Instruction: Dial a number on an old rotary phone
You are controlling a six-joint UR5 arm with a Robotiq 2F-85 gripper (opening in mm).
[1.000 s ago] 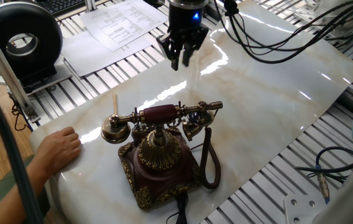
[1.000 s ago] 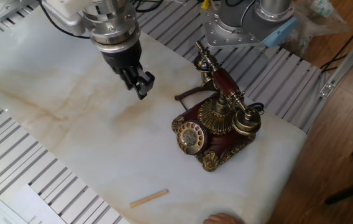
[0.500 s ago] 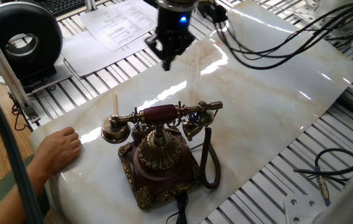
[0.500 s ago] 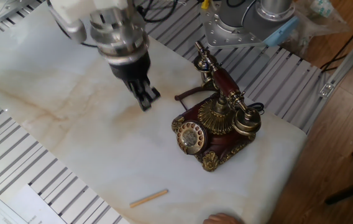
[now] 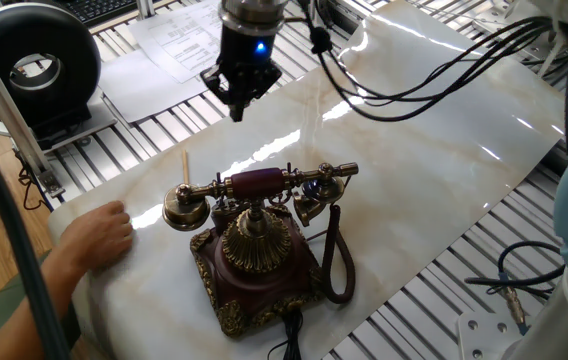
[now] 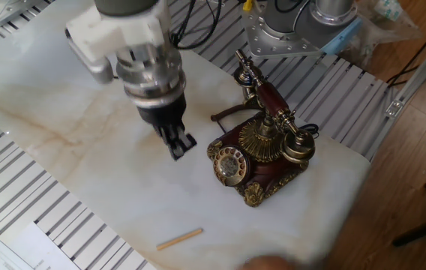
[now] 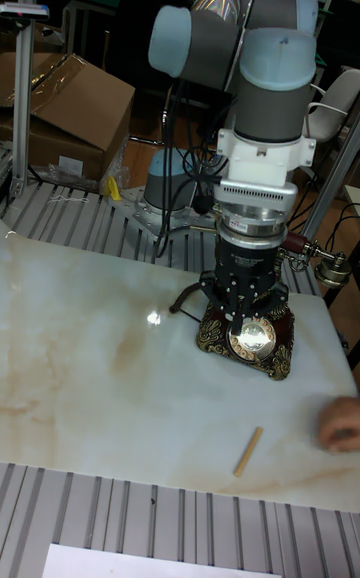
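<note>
white marble table (image 6: 63,135) holds the phone (image 6: 262,154) near its corner, dial facing out. just beside it hangs the gripper (image 6: 178,144), fingers pressed together, holding nothing. a little stick (image 6: 179,239) lies nearby.

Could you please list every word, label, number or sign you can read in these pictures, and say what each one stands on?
None can be read.
Printed sheets at the table's far edge: lines of text, too small and blurred.
Rotary dial of the old rotary phone: any numerals too small to tell.
Cardboard box label: blurred.
The claw carries no legible marking.
</note>
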